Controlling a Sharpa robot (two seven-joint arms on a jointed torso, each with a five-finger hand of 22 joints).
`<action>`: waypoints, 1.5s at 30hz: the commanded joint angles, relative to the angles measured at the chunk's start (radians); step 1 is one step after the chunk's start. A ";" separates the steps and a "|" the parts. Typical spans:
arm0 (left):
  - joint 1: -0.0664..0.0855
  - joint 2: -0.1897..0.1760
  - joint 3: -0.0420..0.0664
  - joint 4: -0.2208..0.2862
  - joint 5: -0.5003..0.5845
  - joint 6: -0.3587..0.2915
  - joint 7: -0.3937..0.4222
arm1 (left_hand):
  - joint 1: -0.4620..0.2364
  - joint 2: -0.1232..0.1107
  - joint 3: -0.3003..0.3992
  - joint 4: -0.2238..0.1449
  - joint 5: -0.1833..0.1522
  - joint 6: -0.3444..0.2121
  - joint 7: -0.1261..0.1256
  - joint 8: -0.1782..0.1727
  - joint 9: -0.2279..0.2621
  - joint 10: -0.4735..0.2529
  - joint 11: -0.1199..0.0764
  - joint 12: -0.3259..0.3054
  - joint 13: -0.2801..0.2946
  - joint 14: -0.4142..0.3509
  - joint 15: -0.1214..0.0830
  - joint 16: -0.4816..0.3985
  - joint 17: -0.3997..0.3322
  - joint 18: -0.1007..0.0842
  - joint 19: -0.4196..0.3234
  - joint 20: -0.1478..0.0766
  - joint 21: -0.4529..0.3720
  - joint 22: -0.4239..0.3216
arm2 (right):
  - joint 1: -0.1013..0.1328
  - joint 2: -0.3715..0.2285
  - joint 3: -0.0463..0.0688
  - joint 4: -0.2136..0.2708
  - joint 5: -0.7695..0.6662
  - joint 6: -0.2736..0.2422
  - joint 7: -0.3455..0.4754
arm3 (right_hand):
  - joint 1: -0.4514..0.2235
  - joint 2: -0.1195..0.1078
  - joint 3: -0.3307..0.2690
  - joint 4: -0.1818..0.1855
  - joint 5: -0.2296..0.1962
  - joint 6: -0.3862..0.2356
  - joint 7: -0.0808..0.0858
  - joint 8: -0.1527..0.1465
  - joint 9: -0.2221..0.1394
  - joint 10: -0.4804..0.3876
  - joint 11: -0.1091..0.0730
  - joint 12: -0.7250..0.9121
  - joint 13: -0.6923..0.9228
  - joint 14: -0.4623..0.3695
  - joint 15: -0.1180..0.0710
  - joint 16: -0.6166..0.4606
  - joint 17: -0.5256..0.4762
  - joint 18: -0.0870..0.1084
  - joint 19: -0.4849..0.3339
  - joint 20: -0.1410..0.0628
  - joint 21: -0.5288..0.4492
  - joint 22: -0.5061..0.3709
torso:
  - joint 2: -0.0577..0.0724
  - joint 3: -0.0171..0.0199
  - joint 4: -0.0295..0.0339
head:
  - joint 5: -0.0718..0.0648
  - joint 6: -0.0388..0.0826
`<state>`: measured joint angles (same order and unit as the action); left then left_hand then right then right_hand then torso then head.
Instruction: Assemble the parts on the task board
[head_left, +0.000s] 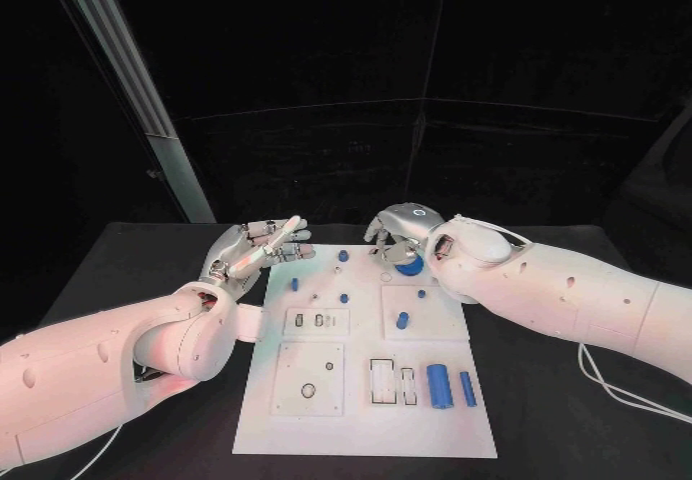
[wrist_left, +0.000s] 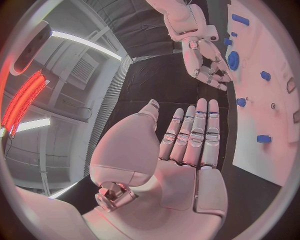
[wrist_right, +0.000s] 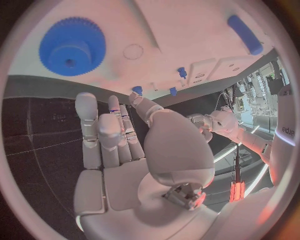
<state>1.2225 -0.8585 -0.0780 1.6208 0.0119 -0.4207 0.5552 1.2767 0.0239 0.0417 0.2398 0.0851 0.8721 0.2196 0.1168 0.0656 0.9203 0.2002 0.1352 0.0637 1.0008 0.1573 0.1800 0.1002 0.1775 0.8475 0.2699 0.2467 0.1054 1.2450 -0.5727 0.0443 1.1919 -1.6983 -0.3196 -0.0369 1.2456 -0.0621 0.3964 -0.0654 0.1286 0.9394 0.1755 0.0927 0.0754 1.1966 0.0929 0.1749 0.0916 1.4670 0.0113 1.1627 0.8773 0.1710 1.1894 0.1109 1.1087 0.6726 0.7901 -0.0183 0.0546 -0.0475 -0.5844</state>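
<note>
I see the white task board (head_left: 368, 400) lying in the middle of the black worktop (head_left: 130, 250), filling the lower centre of the head view. My left robot hand (head_left: 257, 248) sits at the board's upper left corner, released, its fingers stretched out straight and close together with nothing in them; the left wrist view shows the same flat hand (wrist_left: 187, 145) over the dark worktop just beside the board's edge. My right robot hand (head_left: 397, 228) hovers at the board's upper edge, centre of the frame, fingers curved downward and holding nothing that I can see. Just below it stands a blue gear (head_left: 410, 267), which appears large at the upper left of the right wrist view (wrist_right: 72, 46). Two blue cylinders (head_left: 440, 387) lie side by side at the board's lower right. A blue oval piece (head_left: 402, 320) rests on a square panel at centre right. Small blue pegs (head_left: 294, 284) dot the upper left area.
</note>
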 joint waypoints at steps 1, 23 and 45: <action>0.004 -0.004 0.001 0.002 -0.006 0.010 0.001 | 0.007 0.006 -0.001 -0.007 -0.001 0.000 0.036 -0.006 -0.001 0.001 0.004 -0.007 -0.001 0.005 0.001 -0.003 -0.002 0.006 0.007 -0.002 -0.002 -0.002 | 0.004 -0.057 0.000 0.053 0.093 -0.031 -0.032 | -0.052 -0.028 -0.032 0.038 0.003 0.010 -0.011 0.003 -0.002 0.072 -0.016 0.041 0.025 0.012 -0.018 0.014 0.015 -0.013 0.006 -0.009 0.010 0.010 | -0.004 0.0023 -0.0119 | 0.008 0.000; 0.005 -0.003 0.000 -0.005 0.000 0.023 -0.005 | 0.007 0.007 -0.001 -0.007 0.000 0.001 0.035 -0.006 -0.001 0.002 0.004 -0.007 -0.001 0.006 0.001 -0.004 -0.002 0.006 0.008 -0.003 -0.003 -0.002 | 0.006 -0.181 0.000 0.104 0.074 0.157 -0.112 | 0.087 -0.052 -0.498 0.338 0.128 -0.029 -0.023 0.030 -0.006 0.156 -0.030 1.031 1.061 0.064 -0.026 0.309 0.483 -0.053 0.101 -0.022 0.165 0.252 | -0.005 0.0064 -0.0221 | -0.001 0.002; 0.005 0.002 -0.001 -0.009 0.002 0.029 -0.007 | 0.008 0.008 -0.001 -0.008 0.000 0.001 0.035 -0.006 -0.001 0.002 0.004 -0.008 -0.001 0.007 0.000 -0.004 -0.002 0.006 0.009 -0.003 -0.003 -0.003 | 0.005 -0.120 0.000 0.046 0.047 0.171 -0.101 | 0.147 -0.001 -0.494 0.310 0.151 -0.023 -0.025 0.045 -0.004 0.184 -0.031 1.094 1.137 0.073 -0.026 0.337 0.537 -0.061 0.118 -0.020 0.198 0.304 | -0.005 0.0068 -0.0230 | 0.000 -0.006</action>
<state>1.2258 -0.8574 -0.0793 1.6111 0.0142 -0.4076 0.5482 1.2805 0.0277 0.0388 0.2369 0.0851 0.8720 0.2196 0.1168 0.0656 0.9203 0.2002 0.1315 0.0637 1.0008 0.1573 0.1800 0.0995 0.1775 0.8509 0.2665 0.2466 0.1043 1.2480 -0.6938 0.0442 1.2387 -1.6396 -0.1551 -0.1416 1.3936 -0.0719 -0.0958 0.2491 0.2767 0.9141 0.1514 0.1343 0.0700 1.3741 0.0644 1.2648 1.2273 1.4687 -0.0213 1.4927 1.3081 0.1158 1.3015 0.0911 1.3041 0.9762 0.7848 -0.0116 0.0337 -0.0476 -0.5887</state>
